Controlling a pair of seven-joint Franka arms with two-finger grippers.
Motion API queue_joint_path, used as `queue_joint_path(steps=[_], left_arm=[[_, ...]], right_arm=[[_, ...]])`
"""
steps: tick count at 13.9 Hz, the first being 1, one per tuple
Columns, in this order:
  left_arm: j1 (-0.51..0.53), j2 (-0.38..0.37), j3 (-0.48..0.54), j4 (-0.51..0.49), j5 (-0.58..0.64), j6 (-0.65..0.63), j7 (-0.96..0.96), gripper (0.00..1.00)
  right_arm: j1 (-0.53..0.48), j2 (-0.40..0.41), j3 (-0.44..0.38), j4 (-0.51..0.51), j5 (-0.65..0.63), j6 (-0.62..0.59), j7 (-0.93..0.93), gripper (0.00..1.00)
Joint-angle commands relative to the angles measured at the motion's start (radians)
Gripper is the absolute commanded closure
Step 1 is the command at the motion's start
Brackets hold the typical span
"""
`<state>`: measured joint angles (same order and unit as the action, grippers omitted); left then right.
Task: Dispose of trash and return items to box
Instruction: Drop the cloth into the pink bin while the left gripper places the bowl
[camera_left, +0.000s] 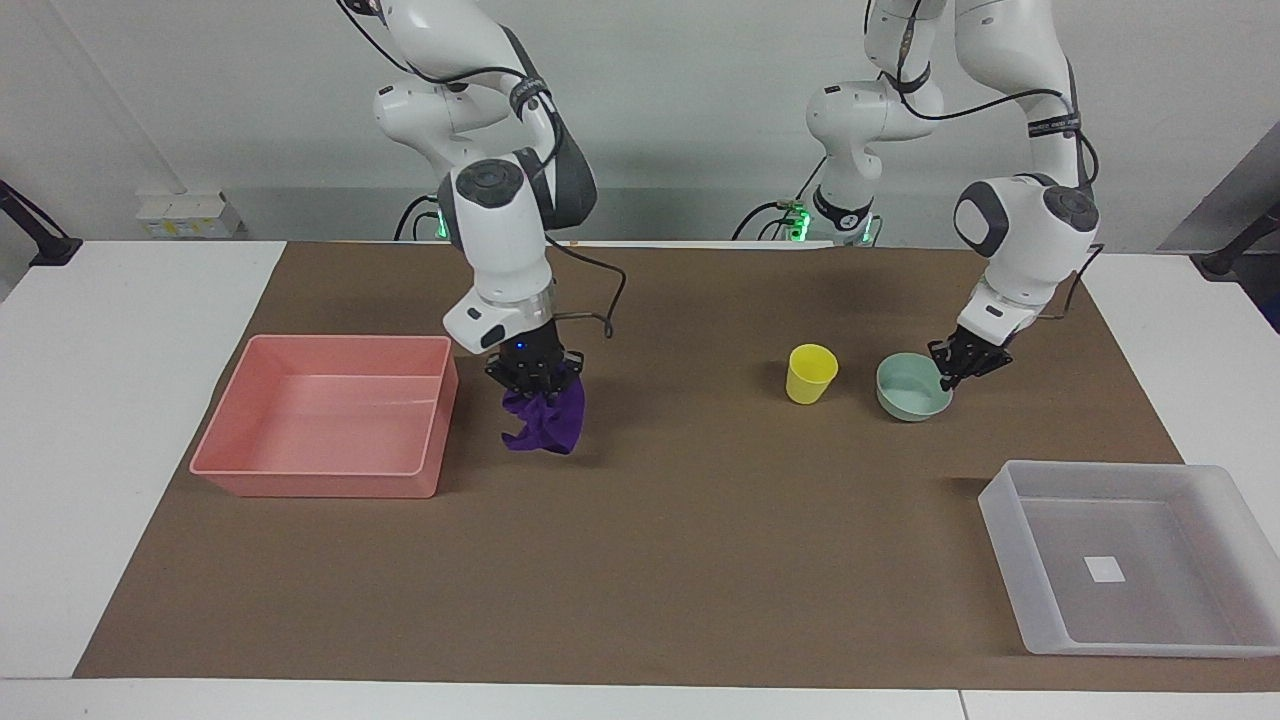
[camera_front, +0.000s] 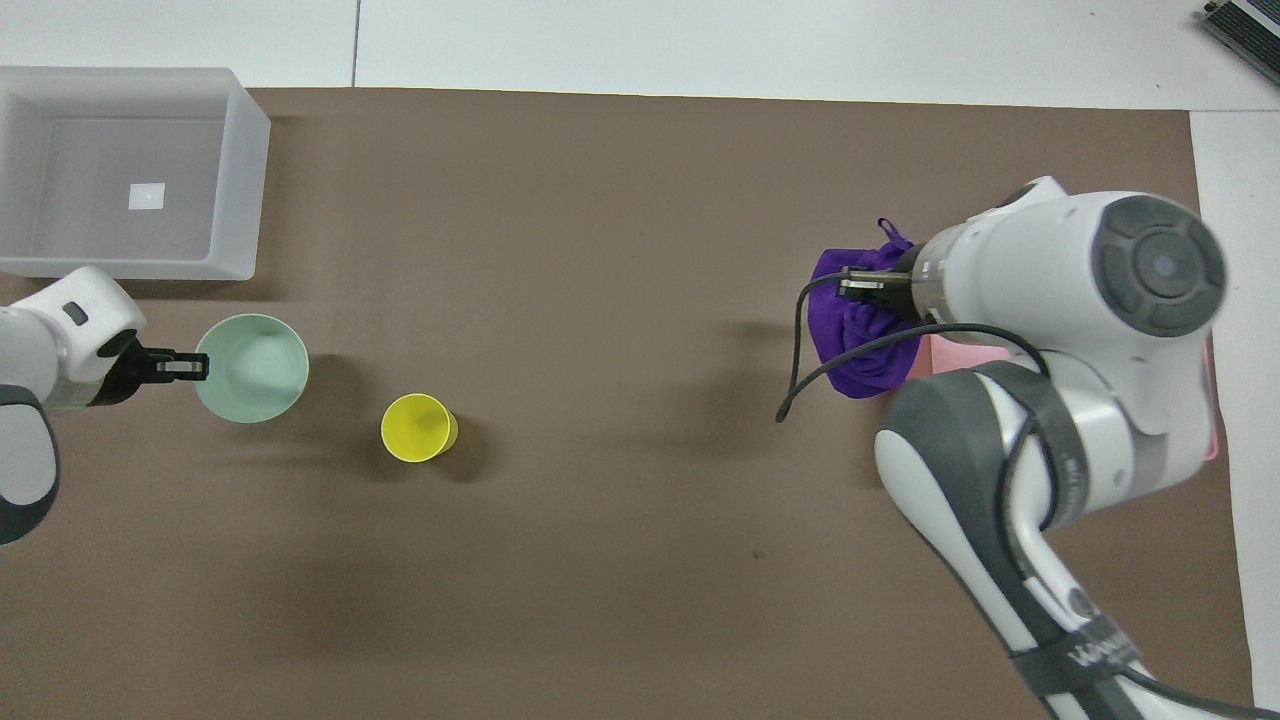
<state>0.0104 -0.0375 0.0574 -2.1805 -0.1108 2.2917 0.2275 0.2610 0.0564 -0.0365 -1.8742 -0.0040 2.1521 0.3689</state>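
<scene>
In the facing view, the right end effector (camera_left: 536, 378) hung in the air, clenched on the purple rag (camera_left: 545, 421), which dangled below it clear of the brown mat (camera_left: 700, 560). The pink bin (camera_left: 325, 415) stood just beside that end effector, toward the right arm's end of the counter (camera_left: 110, 450). The left end effector (camera_left: 960, 368) was down at the mint-green bowl (camera_left: 910, 386), clamped on the part of its rim toward the left arm's end of the counter. The yellow cup (camera_left: 811, 373) stood upright just beside the bowl, apart from that end effector. The translucent box (camera_left: 1135, 556), with a white label (camera_left: 1105, 569) on its floor, lay farther from the robots than the left end effector.

In the overhead view, the right end effector (camera_front: 868, 290) gripped the purple rag (camera_front: 860, 330) at the edge of the pink bin (camera_front: 935, 352), most of which the arm covered. The left end effector (camera_front: 185, 367) pinched the rim of the mint-green bowl (camera_front: 252, 368). The yellow cup (camera_front: 418, 428) stood beside the bowl, and the translucent box (camera_front: 235, 185) lay near that end effector, farther from the robots, its white label (camera_front: 146, 196) showing.
</scene>
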Motion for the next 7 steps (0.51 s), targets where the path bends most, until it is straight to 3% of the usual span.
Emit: queue_joint_path(steps=[1,7], left_arm=[[0.02,0.099,-0.001,0.215,-0.009,-0.093,-0.005,1.0],[0.082,0.312,0.001,0.555,-0.004,-0.074,-0.008,1.0]], right_arm=[[-0.101,-0.055,0.006,-0.008,-0.001,-0.075,-0.123,1.0],[-0.342,-0.038,0.006,-0.12,-0.001,-0.031,-0.454,1.0]])
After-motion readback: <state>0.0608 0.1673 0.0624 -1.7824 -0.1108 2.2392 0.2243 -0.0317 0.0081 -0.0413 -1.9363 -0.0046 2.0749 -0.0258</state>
